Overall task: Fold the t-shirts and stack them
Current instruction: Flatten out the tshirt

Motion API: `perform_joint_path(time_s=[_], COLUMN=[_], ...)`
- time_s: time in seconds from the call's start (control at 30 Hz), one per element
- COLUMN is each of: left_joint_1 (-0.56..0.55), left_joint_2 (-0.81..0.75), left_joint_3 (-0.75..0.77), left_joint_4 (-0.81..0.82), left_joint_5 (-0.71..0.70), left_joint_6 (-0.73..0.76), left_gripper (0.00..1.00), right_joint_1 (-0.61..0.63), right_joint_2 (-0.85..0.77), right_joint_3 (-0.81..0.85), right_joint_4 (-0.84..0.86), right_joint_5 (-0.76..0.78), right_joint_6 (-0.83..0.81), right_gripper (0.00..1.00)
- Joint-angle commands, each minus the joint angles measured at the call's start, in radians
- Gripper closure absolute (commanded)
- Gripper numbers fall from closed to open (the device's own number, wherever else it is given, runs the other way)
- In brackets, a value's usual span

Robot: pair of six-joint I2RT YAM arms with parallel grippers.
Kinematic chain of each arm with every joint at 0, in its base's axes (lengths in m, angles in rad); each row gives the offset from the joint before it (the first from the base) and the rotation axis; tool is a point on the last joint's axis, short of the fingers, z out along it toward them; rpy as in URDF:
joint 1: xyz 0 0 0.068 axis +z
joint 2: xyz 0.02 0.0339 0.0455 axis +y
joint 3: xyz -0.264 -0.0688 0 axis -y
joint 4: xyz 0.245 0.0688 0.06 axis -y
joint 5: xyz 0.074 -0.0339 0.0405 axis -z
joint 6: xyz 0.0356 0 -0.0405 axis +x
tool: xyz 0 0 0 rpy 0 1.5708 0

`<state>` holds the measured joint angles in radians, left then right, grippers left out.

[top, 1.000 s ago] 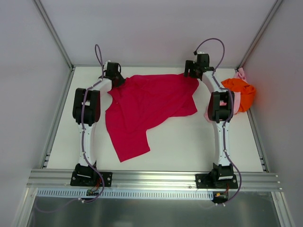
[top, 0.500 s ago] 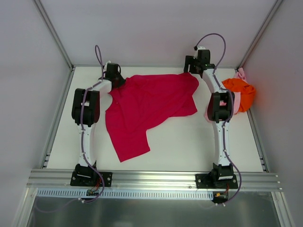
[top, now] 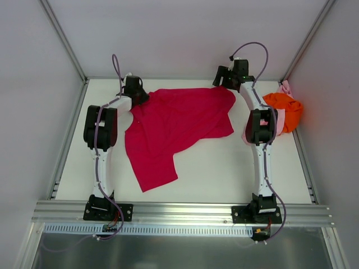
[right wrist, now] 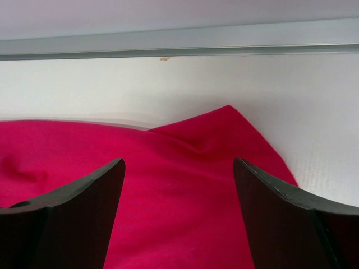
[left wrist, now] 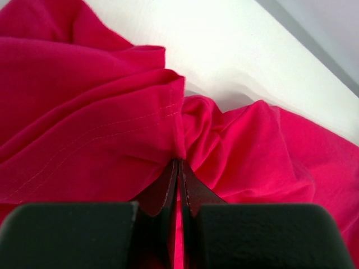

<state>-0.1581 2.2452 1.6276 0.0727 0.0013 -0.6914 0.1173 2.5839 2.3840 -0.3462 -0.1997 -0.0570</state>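
At the left tool [left wrist: 178, 162]: pinched fully together on a bunched fold of the crimson t-shirt [left wrist: 101, 112], at its far left corner. At the right tool [right wrist: 178, 165]: spread wide, gripping nothing, poised just above the same shirt's far right corner. Between and before both: lying rumpled across the surface [top: 224, 168], trailing toward the near left. Off to the right, well apart: orange t-shirt [top: 287, 106] heaped together with pale pink t-shirt [top: 286, 86] by the surface's far right edge.

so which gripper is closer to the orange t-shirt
Right. The right gripper is open at the far edge, somewhat left of the orange t-shirt; the left gripper sits much farther left, shut on the crimson t-shirt.
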Motion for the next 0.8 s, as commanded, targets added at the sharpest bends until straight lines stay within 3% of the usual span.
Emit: perform_joint_path(time_s=[0.0,0.13,0.33,0.77], left_joint_1=[-0.008,-0.008,-0.009,-0.014], left_joint_2=[-0.084,-0.096,-0.090,-0.085], left_joint_3=[-0.018,-0.037,-0.038,-0.060], left_joint_4=[0.038,0.050,0.053,0.079], left_joint_5=[0.029,0.032,0.043,0.060], left_joint_6=[-0.003,-0.010,-0.014,-0.030], left_gripper=[1.00,1.00,1.00,1.00], right_joint_1=[-0.013,-0.034,-0.034,-0.034], right_joint_2=[0.019,0.012,0.015,0.033], right_joint_3=[0.007,-0.045,0.003,0.067], right_joint_4=[0.019,0.055,-0.063,-0.171], right_joint_5=[-0.085,-0.083,0.035,0.029], right_joint_6=[0.117,0.206,0.203,0.160], right_gripper=[0.17,0.18,0.18,0.17])
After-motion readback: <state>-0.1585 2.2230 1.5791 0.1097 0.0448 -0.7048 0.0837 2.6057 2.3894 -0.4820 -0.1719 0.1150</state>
